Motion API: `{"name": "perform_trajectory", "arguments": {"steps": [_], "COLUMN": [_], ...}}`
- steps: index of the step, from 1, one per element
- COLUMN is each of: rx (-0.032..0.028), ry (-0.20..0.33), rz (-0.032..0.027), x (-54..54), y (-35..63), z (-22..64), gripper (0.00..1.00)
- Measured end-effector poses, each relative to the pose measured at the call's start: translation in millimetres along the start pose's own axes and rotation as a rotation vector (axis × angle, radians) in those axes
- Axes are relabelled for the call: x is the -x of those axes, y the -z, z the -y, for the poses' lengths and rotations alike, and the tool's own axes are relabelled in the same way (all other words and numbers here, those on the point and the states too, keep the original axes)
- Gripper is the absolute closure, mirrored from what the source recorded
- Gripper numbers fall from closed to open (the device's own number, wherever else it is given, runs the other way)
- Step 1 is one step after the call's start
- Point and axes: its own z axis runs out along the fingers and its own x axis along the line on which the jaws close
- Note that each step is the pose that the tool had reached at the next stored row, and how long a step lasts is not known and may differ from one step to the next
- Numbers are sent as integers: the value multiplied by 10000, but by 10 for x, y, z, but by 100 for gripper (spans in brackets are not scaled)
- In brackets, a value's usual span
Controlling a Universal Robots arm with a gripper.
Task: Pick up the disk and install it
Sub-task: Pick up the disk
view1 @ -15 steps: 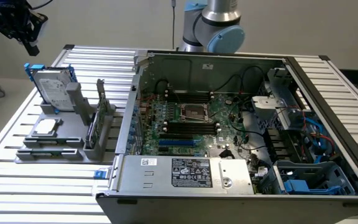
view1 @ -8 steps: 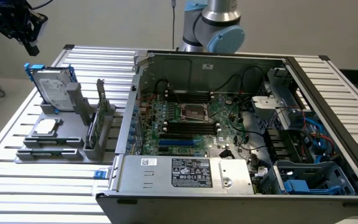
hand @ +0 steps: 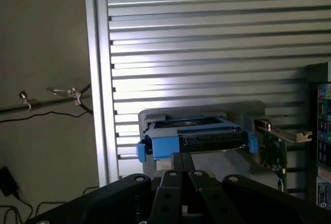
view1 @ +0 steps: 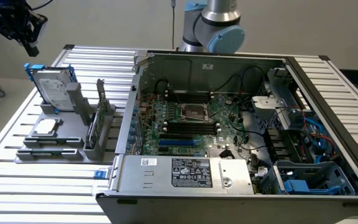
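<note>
The disk (view1: pixel 50 88) stands on edge in a grey rack (view1: pixel 45 151). Its label face is exposed and its blue rails (hand: pixel 160 149) point up toward my pincer (hand: pixel 182 159), which hangs well above it and touches nothing. I judge it is parked upright so that its thin sides are free to be gripped from above, clear of the slatted surface (view1: pixel 2 158).

From the wrist camera the pincer looks closed and empty. It is lined up roughly over the disk's top edge but well apart from it.

Farther from the pincer than the disk, in the next slot of the same rack, a green card (view1: pixel 101 109) also stands on edge. A small silver chip (view1: pixel 47 126) lies flat on the rack's lower step.

Beyond the card, farthest from the pincer, the computer case (view1: pixel 197 70) lies on its side with the lid off, which I take as leaving its inside reachable from above. The disk has not yet been picked up.
</note>
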Motion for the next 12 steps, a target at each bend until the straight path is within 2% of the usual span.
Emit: {"name": "perform_trajectory", "arguments": {"steps": [2,5,12], "rx": [17,115,125], "ry": [344,719,1978], "rz": [-4,-11,-27], "x": [-3,-6,-6], "y": [-16,-25,-26], "z": [0,0,0], "gripper": [89,89,89]}}
